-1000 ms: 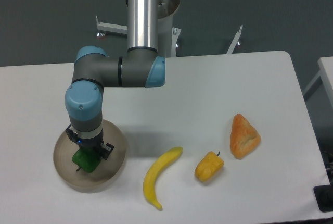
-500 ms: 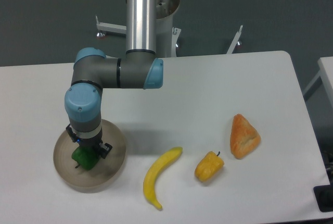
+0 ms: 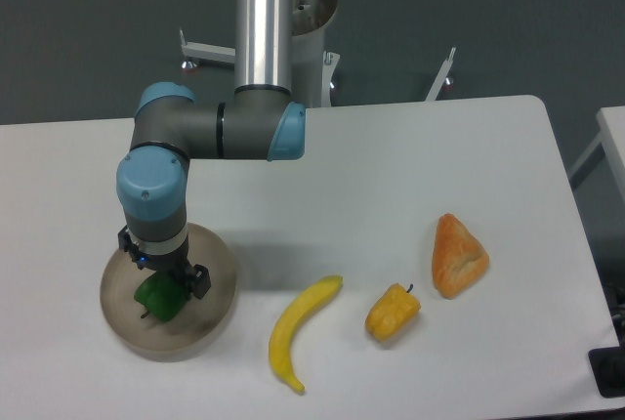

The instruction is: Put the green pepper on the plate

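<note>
On the plate (image 3: 210,317) lay your green pepper (image 3: 156,300): light, glossy, likely slippery; grip its broad sides. Pincer (image 3: 166,278) directly above; its opening could not be told.

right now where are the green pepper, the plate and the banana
green pepper (image 3: 156,298), fixed camera, its glossy body below the arm
plate (image 3: 210,327), fixed camera, bare rim at lower right
banana (image 3: 293,332), fixed camera, middle of its curve

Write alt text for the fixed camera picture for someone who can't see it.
A robot arm's gripper sits over a green pepper on a beige plate at the table's left. To the right lie a banana, yellow pepper and pastry.
</note>
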